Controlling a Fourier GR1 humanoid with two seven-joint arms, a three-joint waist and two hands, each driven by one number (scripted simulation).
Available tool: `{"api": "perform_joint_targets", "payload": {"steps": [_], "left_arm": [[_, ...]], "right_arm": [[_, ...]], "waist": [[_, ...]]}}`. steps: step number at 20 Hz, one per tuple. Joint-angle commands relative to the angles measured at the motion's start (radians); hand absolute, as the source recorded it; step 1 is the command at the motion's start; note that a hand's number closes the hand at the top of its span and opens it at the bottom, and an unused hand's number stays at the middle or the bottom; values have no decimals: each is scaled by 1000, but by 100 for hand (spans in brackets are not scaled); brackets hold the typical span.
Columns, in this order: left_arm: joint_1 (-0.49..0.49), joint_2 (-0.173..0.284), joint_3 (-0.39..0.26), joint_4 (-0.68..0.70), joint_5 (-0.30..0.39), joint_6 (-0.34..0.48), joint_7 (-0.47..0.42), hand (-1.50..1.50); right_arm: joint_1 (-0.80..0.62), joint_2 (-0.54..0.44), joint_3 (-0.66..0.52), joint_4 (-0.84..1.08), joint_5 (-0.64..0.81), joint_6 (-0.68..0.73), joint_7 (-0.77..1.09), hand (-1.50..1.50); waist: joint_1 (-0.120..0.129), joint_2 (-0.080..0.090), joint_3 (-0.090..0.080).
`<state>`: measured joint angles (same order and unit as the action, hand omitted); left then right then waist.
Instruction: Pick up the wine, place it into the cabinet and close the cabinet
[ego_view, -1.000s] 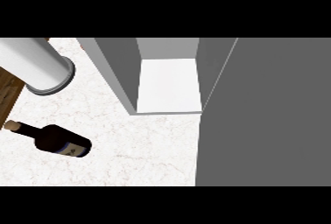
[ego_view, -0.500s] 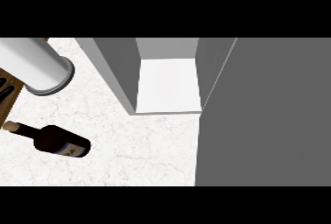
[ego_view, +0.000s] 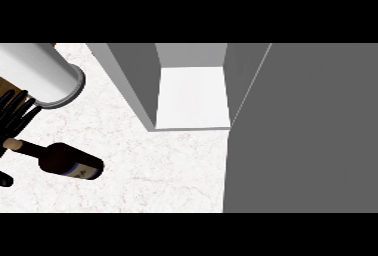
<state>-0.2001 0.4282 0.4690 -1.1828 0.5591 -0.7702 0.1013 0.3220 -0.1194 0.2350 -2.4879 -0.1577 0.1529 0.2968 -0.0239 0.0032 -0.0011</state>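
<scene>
At the far left edge my left hand reaches into view, its dark fingers fairly straight, spread and pointing right and toward the far side, with nothing in them. Their tips sit just above the cork end of the wine, close to the neck, though I cannot tell whether they touch it. The bottle lies on its side on the pale counter, its long axis running from the neck at far left to the base at near right, so it lies to the right of and nearer than my hand. It is dark glass with a small label near the base. Farther right, well apart, the cabinet stands open, its door filling the right side. My right hand is out of sight, so the left is the nearer one, I judge.
</scene>
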Motion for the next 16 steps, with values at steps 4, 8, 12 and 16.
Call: {"api": "perform_joint_targets", "payload": {"steps": [4,8,12,16], "left_arm": [[-48,8,-23,261,-178,-91,-191,-150],[-86,-16,-60,385,-268,-126,-309,-150],[-117,9,-73,505,-320,-193,-400,-150],[-111,-27,-103,561,-358,-193,-464,-150]], "right_arm": [[41,31,9,-72,-85,6,1,-150],[43,16,-30,-77,-129,27,21,-150],[57,22,-15,-64,-110,59,-10,-150],[50,17,-39,-54,-112,68,-4,-150]], "waist": [[2,0,0],[-5,2,-1],[-9,3,-2],[-1,2,-1]]}}
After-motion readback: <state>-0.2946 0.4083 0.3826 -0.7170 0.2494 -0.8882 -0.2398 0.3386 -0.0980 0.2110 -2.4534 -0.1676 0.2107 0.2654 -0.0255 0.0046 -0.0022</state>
